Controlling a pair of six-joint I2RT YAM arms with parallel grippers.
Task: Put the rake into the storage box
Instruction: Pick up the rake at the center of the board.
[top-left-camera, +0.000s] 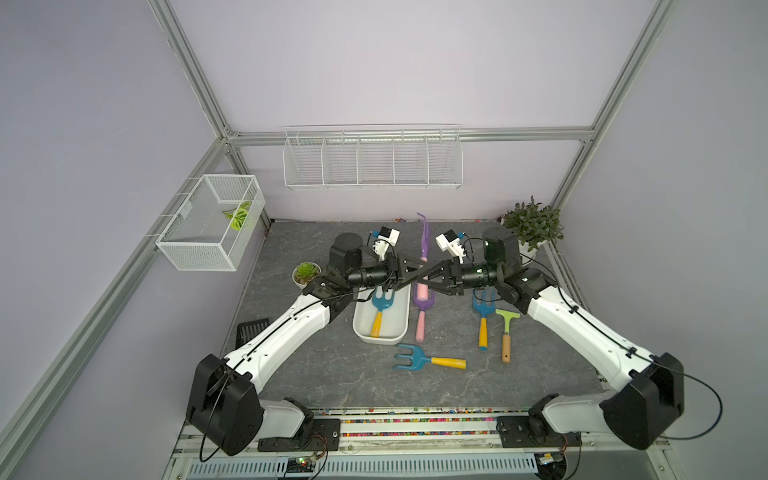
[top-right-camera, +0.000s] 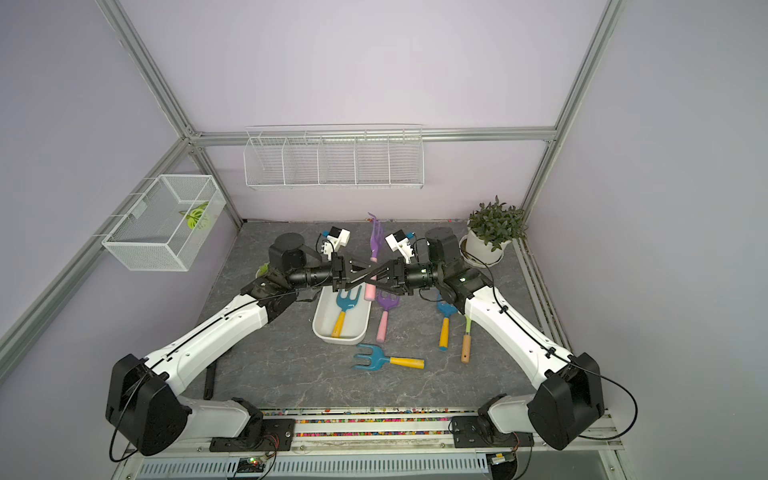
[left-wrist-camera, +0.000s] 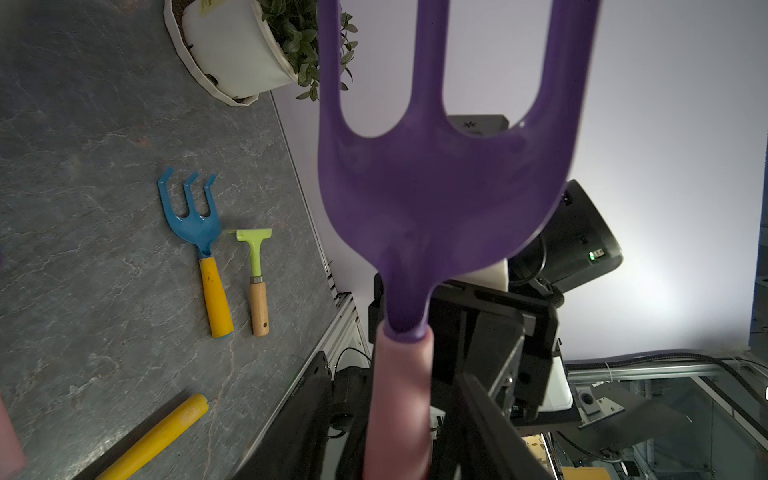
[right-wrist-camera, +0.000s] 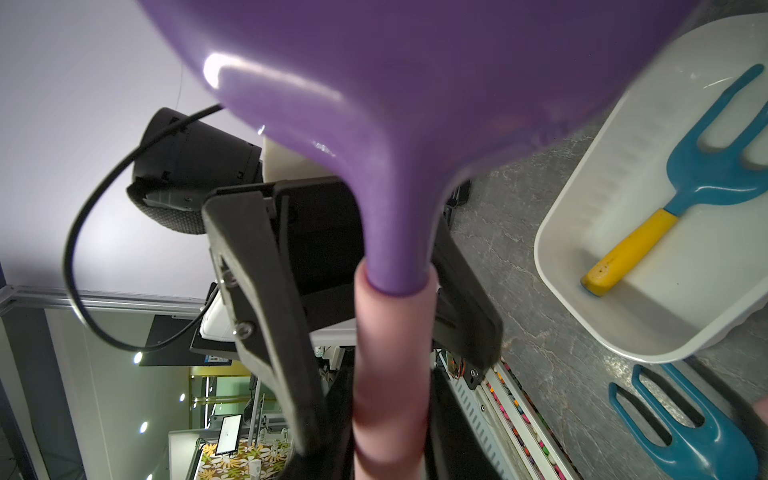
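Nearest me, the left arm (top-left-camera: 291, 328) and right arm (top-left-camera: 582, 328) reach in and meet over mid-table. I see the storage box (top-left-camera: 395, 320) just below them, holding a blue rake (top-left-camera: 382, 302). Close by its far end the purple rake (top-left-camera: 424, 243) stands upright in the air, outside the box: right gripper (right-wrist-camera: 390, 415) clamped on its pink handle, left gripper (left-wrist-camera: 395, 399) with jaws apart around it.

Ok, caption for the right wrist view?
Right gripper holds the purple rake by its pink handle, near the storage box containing a blue rake.
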